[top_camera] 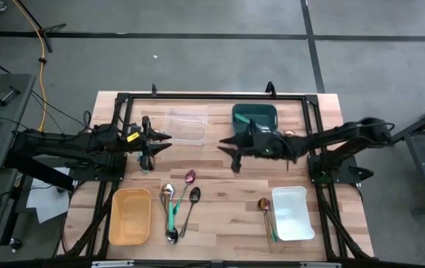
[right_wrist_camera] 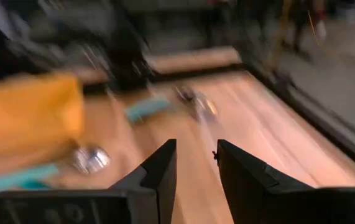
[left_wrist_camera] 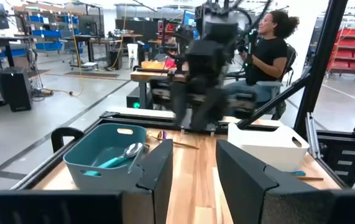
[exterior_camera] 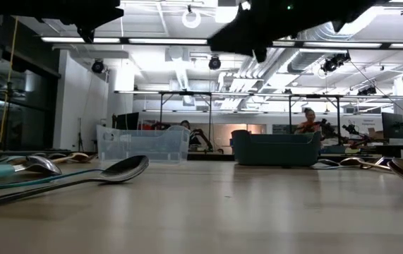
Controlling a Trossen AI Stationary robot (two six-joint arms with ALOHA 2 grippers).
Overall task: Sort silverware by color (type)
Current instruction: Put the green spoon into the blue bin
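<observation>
Right gripper hangs mid-frame above the tabletop, jaws slightly spread, empty. Left gripper, centre-left, likewise parted and empty. Silverware lies lower centre; one teal spoon sits in the teal bin.

The table is pale blond wood. On it sit a yellow-orange container, a white container, a teal container and a clear container. Both arms are black.

A grey concrete floor surrounds the wooden table; ceiling light strips, exposed ducts and workbenches fill the room beyond.
</observation>
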